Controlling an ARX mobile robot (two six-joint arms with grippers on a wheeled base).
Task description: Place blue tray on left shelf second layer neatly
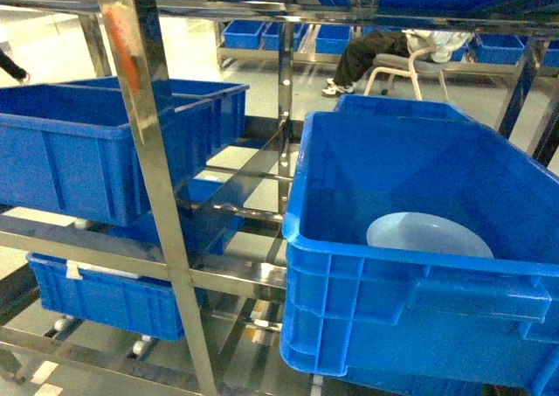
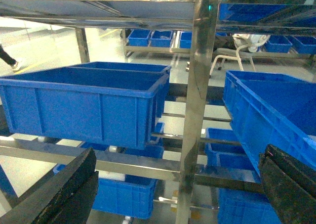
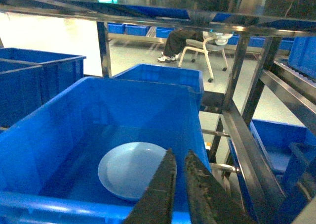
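The blue tray (image 1: 428,236) (image 3: 131,169) lies flat on the floor of a deep blue crate (image 1: 419,317) (image 3: 49,135) on the right. The left shelf (image 1: 148,151) (image 2: 197,110) is a shiny steel rack, with an orange mark high on its front upright. My right gripper (image 3: 179,154) hovers above the crate's near right corner, just right of the tray, shut with nothing in it. My left gripper (image 2: 180,155) is open wide, facing the rack's upright and holding nothing. Neither gripper shows in the head view.
A large blue crate (image 1: 79,151) (image 2: 84,105) sits on a rail tier of the rack at left, with another crate (image 1: 105,295) on the tier below. Behind the rack is a row of blue crates, and a person sits on a chair (image 1: 393,59).
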